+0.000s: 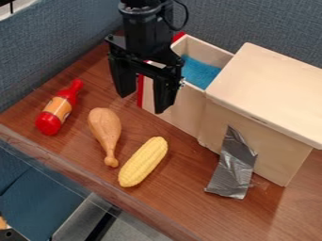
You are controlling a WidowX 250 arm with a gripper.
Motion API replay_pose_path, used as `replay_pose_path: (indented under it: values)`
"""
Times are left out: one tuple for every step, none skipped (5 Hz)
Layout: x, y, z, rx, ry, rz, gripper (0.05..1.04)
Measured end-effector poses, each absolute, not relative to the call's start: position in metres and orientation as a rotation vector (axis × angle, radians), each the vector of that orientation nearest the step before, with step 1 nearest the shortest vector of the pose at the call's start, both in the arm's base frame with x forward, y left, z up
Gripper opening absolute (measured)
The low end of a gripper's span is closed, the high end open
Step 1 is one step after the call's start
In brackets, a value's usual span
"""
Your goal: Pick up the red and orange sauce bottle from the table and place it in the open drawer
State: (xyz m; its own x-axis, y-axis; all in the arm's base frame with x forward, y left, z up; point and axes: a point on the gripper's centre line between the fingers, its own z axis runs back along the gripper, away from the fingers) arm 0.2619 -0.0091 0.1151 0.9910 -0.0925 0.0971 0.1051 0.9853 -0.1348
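1. Black robot arm [143, 35], coming down from the top edge, by the left end of the wooden box [264, 146].
2. Black end effector [145, 103], hanging by the left end of the box, pointing down. Open, with two fingers wide apart.
3. On the worktop [277, 219], to the left of the box: three toys, all lying down.
4. Nearest the box: yellow toy corn [143, 161], on a slant, with one end toward the near edge.
5. A bit farther from the box: brown toy chicken leg [105, 127], thin end near the corn, fat end toward the back.
6. Farthest from the box: red toy bottle [58, 108] with an orange label, neck pointing toward the back.
7. Inside the open left part of the box: something blue [198, 70]. Red strip [140, 94] along the left end.
8. On the right part of the box: pale flat lid [270, 89].
9. Down the front of the box and onto the worktop: shiny gray tape [232, 167], all crinkled.
10. Behind the box: blue-gray wall [270, 23].
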Motion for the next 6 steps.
replay_pose_path:
  values:
    - [0.258, -0.01, 0.108, -0.146, -0.062, -0.101, 1.0]
    - [0.242, 0.018, 0.108, -0.154, -0.074, -0.023, 1.0]
    - [0.224, 0.031, 0.11, -0.154, -0.097, 0.004, 1.0]
    - [0.209, 0.048, 0.111, -0.127, -0.113, 0.051, 1.0]
    - [0.199, 0.062, 0.102, -0.109, -0.105, 0.097, 1.0]
    - [0.196, 0.08, 0.091, -0.098, -0.091, 0.147, 1.0]
